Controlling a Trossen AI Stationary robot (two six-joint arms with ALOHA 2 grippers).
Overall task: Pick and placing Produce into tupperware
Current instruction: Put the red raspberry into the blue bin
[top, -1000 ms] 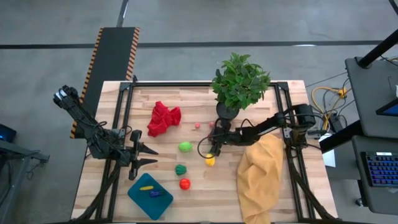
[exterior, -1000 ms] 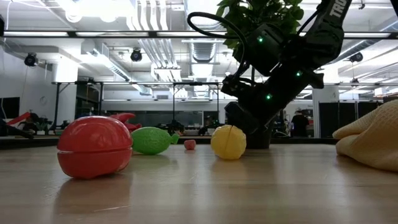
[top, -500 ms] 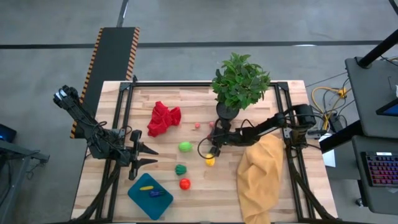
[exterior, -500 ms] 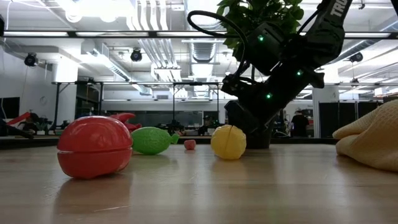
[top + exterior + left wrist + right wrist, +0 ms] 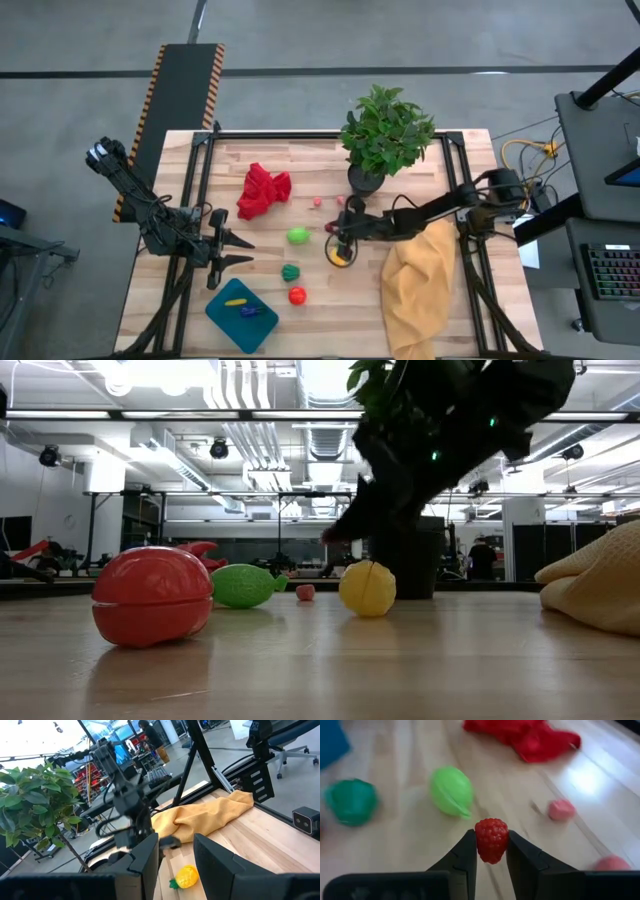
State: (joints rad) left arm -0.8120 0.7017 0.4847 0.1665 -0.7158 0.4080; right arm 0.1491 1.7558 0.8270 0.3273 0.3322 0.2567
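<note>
My right end effector (image 5: 490,851) pinches a red raspberry (image 5: 491,839). Beyond it lie a bright green piece (image 5: 451,790), a dark green piece (image 5: 351,801), pink bits (image 5: 561,809), red cloth (image 5: 527,737); probably above the yellow fruit (image 5: 339,257). Tupperware (image 5: 241,315) lies far off.

Right tool (image 5: 491,851) clamped on a red berry (image 5: 491,839) mid-table; left tool (image 5: 240,251) idle, table's left.

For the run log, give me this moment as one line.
right gripper: shut on small red raspberry piece, lifted | left gripper: idle beside teal-blue square plastic tupperware
</note>
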